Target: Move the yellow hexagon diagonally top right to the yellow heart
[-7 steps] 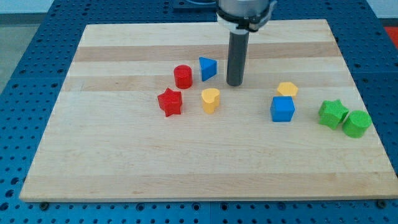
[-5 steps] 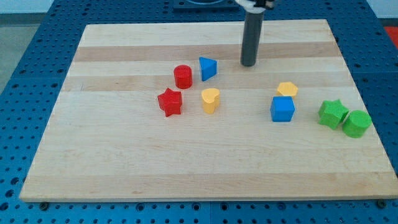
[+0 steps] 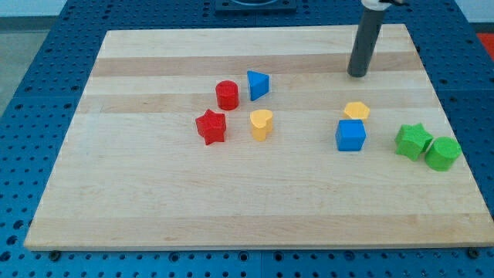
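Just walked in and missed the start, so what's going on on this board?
My tip is touching no block. It stands near the view's top right, above the yellow hexagon, which sits against the blue cube. The yellow heart lies well to the view's left, so the hexagon isn't beside it yet.

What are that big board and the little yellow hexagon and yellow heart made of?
The board looks like pale wood: lengthwise planks with visible grain and a matte finish. The yellow hexagon and yellow heart look like moulded plastic or painted wood: even colour, smooth faces, soft sheen; the look leaves it open. My tip belongs to a dark, dull rod, possibly metal or plastic.
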